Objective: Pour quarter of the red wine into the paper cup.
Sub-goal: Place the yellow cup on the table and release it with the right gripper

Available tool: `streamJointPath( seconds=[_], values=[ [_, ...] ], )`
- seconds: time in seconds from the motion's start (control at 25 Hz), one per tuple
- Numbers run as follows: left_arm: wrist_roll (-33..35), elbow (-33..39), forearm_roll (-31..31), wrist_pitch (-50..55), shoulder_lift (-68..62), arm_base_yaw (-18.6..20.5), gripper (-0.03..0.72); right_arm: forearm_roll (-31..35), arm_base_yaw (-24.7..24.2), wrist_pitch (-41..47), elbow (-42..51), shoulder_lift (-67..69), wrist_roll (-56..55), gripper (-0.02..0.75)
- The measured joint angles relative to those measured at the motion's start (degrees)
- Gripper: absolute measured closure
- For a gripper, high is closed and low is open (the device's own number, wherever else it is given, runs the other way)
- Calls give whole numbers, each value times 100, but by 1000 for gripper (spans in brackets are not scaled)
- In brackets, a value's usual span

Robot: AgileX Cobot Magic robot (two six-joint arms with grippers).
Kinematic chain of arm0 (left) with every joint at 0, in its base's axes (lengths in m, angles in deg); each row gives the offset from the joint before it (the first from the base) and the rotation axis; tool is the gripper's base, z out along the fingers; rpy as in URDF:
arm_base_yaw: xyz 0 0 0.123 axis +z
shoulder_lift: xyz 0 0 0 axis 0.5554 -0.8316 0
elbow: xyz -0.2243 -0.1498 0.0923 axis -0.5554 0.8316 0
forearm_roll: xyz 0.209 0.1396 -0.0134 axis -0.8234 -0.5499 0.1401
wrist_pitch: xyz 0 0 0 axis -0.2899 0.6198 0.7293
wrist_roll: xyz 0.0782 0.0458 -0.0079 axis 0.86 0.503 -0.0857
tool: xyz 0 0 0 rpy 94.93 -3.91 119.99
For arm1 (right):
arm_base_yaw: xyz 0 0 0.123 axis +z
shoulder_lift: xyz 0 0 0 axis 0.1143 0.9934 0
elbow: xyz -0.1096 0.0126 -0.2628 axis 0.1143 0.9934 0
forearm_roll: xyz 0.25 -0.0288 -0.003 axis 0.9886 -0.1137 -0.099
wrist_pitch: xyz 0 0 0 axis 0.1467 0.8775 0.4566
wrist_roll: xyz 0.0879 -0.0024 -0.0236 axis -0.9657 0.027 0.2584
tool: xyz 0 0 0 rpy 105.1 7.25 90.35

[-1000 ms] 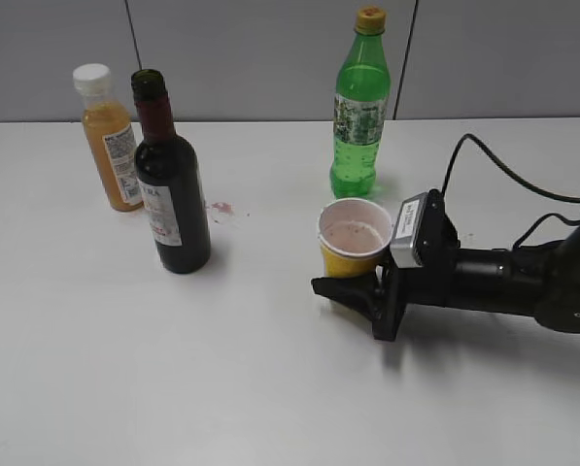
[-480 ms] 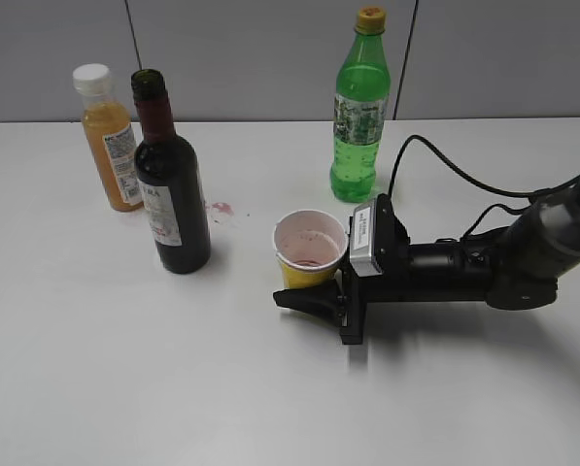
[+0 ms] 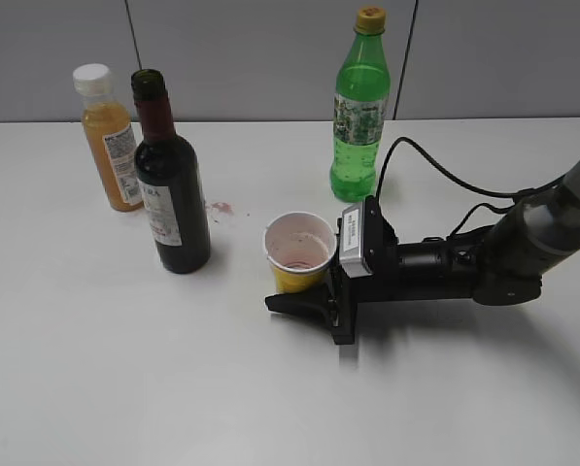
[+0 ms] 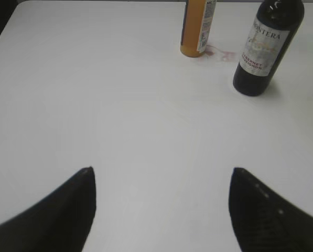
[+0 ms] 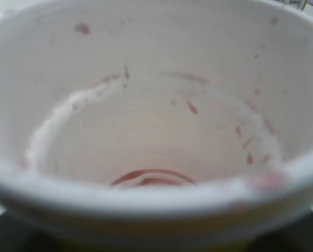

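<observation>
Exterior view: paper cup (image 3: 298, 252) upright on the table (image 3: 124, 369), right tool (image 3: 304, 291) closed around its yellow base, red wine (image 3: 170, 184) standing uncapped just left of the cup, not touching. Right wrist view: cup interior only pink-stained, a thin red ring at the bottom, otherwise dry. Left wrist view: left tool (image 4: 161, 205) spread wide, holding nothing, well apart from the bottle. Judged early: cup positioned beside the bottle, bottle not yet grasped, pouring of the quarter entirely left to do.
</observation>
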Motion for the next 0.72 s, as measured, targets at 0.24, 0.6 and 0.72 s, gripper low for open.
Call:
streamJointPath(
  seconds=[0.24, 0.6, 0.72],
  values=[
    [0, 0, 0, 0, 0, 0, 105, 131, -1, 0, 0, 5, -11, 103],
    [0, 0, 0, 0, 0, 0, 105, 531, -446, 0, 757, -322, 6, 94],
    [0, 0, 0, 0, 0, 0, 105, 755, -704, 0, 1183, -579, 224, 98]
  ],
)
